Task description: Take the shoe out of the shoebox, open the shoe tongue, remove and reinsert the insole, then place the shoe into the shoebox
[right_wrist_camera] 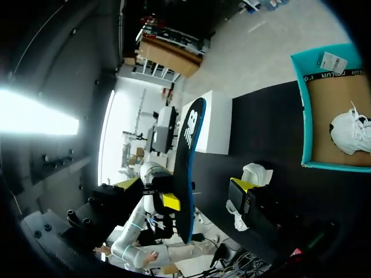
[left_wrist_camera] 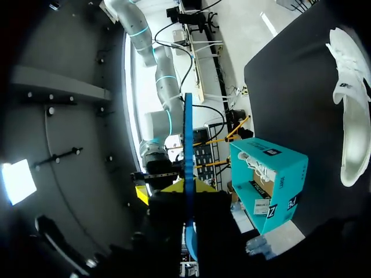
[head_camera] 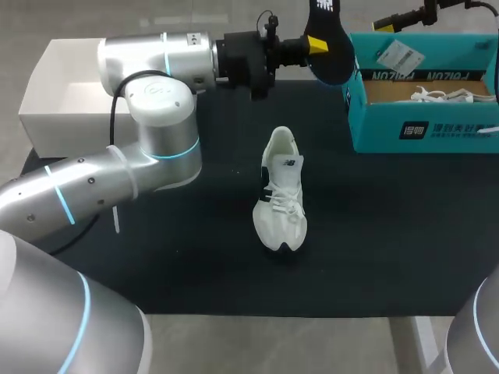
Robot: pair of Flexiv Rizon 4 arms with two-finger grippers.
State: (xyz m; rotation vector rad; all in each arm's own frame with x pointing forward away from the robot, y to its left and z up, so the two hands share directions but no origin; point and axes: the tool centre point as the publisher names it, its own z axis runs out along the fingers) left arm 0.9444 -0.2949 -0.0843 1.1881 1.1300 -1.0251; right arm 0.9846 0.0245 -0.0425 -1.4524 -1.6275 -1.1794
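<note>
One insole (head_camera: 334,56), dark w/ a blue rim, is up in the air over the far side of the mat (head_camera: 195,257). It's pinched in the left gripper (head_camera: 316,45), fingers closed on its two flat faces. The right gripper (head_camera: 383,25) hangs just beside it, near the shoebox (head_camera: 437,131), fingers spread wide w/ nothing in them. The shoe (head_camera: 281,191) stands on its sole mid-mat, well apart from both grippers, toe toward the robot, collar toward the far edge.

Handling, my guess: the insole is thin foam, v. light and bendy. It will likely flop away from the pinch point and buckle if shoved in by its tip. Best hold is across the flat faces nr the heel half, so the toe end leads into the shoe. The shoe looks light too, w/ a soft upper, stiffer at heel and sole. Take it by the heel or collar rim, not the laces. It may tip or slide on the mat unless the other arm steadies it.

Views: the head view cuts off the insole's top but gives the shoe-to-box layout, plus a second shoe (head_camera: 444,95) lying in the box. The left wrist view has the insole edge-on, a thin blue line btwn its yellow tips, which confirms the clamp. Only the right wrist view shows the whole insole face-on, w/ its own tips wide apart either side, not touching it.
</note>
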